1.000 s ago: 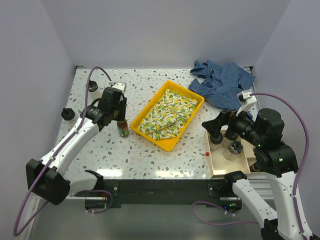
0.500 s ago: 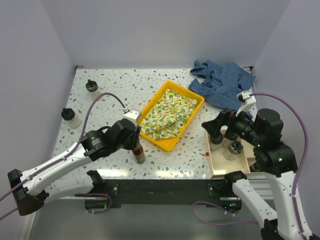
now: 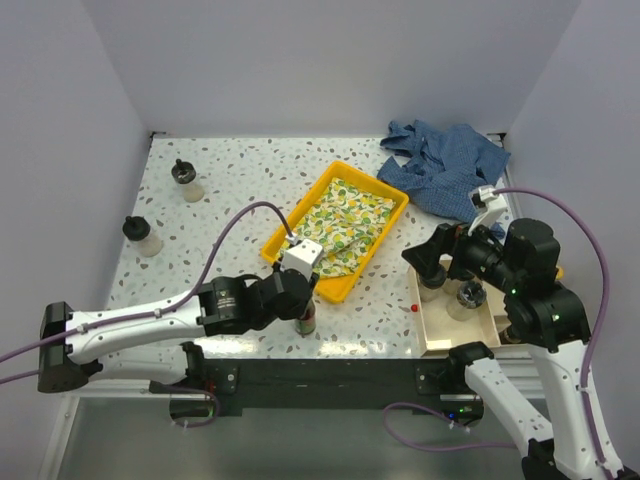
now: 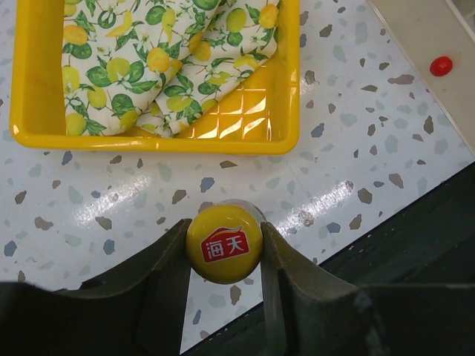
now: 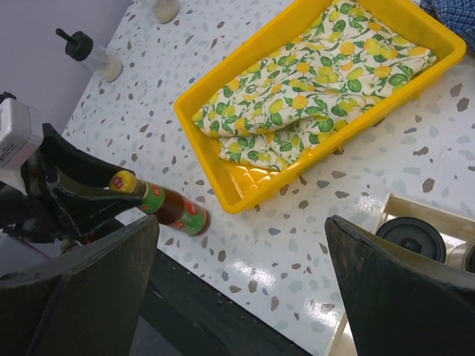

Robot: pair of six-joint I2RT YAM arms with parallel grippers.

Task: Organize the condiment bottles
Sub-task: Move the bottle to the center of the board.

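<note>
My left gripper (image 3: pixel 304 306) is shut on the yellow cap (image 4: pixel 223 243) of a slim amber bottle (image 3: pixel 306 321) with a green and red label. The bottle is upright near the table's front edge, just in front of the yellow tray, and also shows in the right wrist view (image 5: pixel 167 208). My right gripper (image 3: pixel 441 256) is wide open and empty above a beige wooden tray (image 3: pixel 437 337) that holds clear bottles with black lids (image 3: pixel 432 281). Two more clear black-lidded bottles (image 3: pixel 142 236) (image 3: pixel 185 178) stand at the far left.
A yellow tray (image 3: pixel 297 205) with a lemon-print cloth (image 3: pixel 340 225) lies mid-table. A crumpled blue cloth (image 3: pixel 445 165) is at the back right. A small red bead (image 3: pixel 413 307) lies by the wooden tray. The dark front edge is just beyond the held bottle.
My left arm has carried the amber bottle from left of the yellow tray toward the front edge and rightward. The right arm has barely moved.
</note>
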